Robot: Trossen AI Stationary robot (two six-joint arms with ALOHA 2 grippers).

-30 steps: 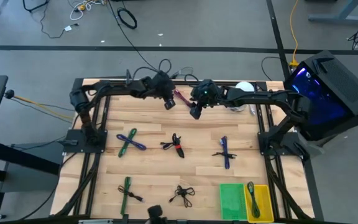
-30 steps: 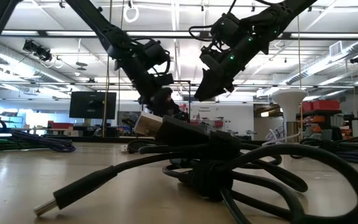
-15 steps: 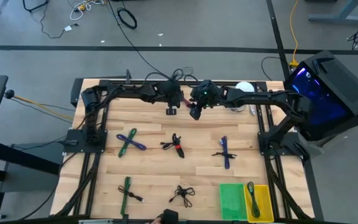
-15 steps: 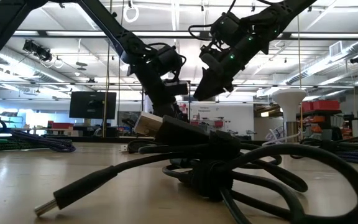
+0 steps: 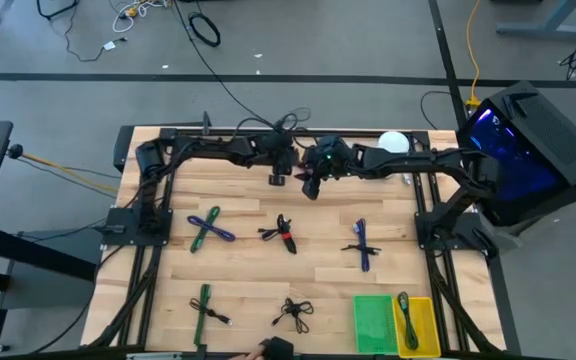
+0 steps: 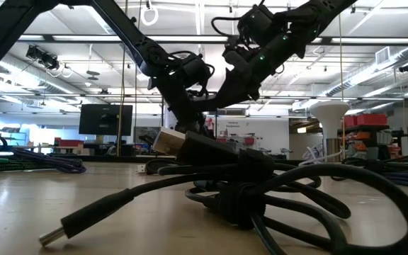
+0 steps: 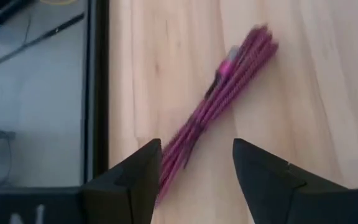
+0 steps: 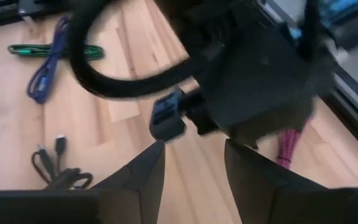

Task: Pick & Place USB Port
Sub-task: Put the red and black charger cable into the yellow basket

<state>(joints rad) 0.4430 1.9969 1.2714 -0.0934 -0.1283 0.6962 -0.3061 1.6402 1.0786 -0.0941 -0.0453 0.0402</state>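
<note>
Wooden worktop [image 5: 248,285] seen from above, with both arms reaching over its far edge. Two trays sit side by side at the near right corner: a green tray [image 5: 372,322], in which no contents can be made out, and a yellow tray [image 5: 423,330] holding a dark green cable [image 5: 405,307]. The left gripper [image 5: 278,179] and right gripper [image 5: 311,187] hang close together at the far middle. The left wrist view shows the task's thing, a bundled magenta USB cable [image 7: 219,106], lying on the worktop beside the far frame rail; its long axis runs diagonally, with the plug end away from the camera, and the other end passes between the left arm's fingers [image 7: 129,180], which stand wide apart and clear of it. The right wrist view shows the right fingers [image 8: 143,174] wide apart, holding nothing, facing the left arm's wrist, with a strip of the magenta cable visible beyond it. The high view adds the loose bundles: blue-and-green [image 5: 207,228], red-and-black [image 5: 282,234], blue [image 5: 362,243], green [image 5: 203,305] and black [image 5: 293,312].
</note>
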